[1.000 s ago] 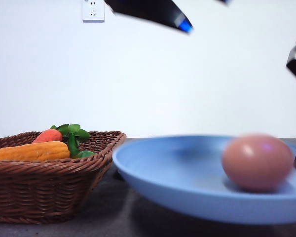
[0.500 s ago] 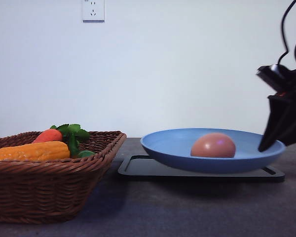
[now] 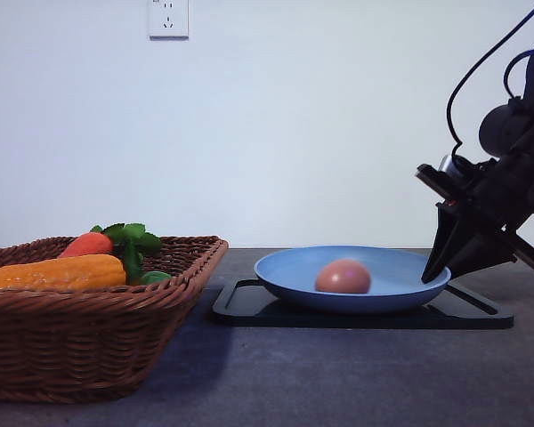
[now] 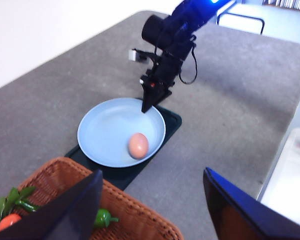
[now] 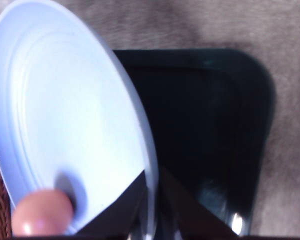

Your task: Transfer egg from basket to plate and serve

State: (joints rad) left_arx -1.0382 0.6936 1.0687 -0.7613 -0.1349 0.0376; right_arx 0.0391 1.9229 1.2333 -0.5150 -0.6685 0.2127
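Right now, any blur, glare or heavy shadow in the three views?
Front view: sharp; the basket casts a soft shadow on the table. Left wrist view: egg and plate fairly clear, near jaws dark and soft, bright washed-out patch at one corner. Right wrist view: soft overall, egg blurry, small glare spot on the black tray.

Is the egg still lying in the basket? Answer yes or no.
No. The egg lies on the blue plate, which sits over the black tray, apart from the basket.
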